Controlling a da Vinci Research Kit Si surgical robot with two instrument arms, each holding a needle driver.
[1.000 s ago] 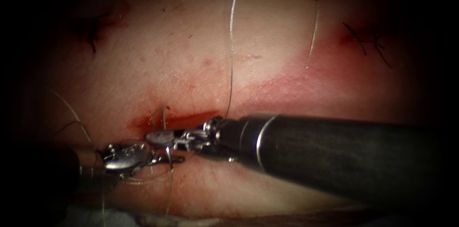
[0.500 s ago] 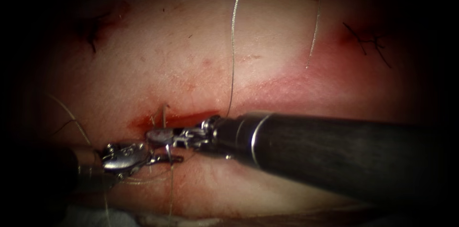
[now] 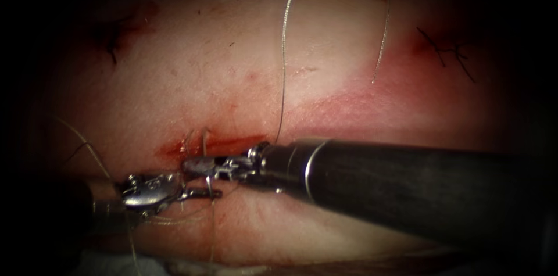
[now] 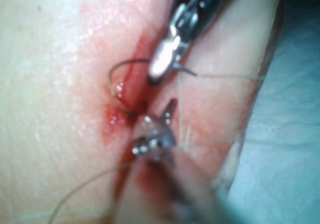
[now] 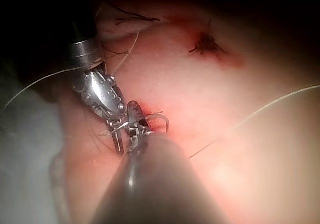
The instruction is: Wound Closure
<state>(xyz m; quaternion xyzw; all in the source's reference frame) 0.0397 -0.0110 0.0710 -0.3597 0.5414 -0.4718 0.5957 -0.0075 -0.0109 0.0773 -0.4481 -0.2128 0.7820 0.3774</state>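
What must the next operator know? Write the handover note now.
Right tool: jaws shut on the needle near one end. Its curve arcs over the cut, and the far end appears to be in the tissue.
Left tool: just below the right tool; I cannot tell what it holds.
Thread runs up from the cut.
Done: dark stitch at upper right.
Left: this cut is not closed.

No text, label, brand, number or sign can be read anywhere in these views. No legible marking is carried by any surface that is shown.
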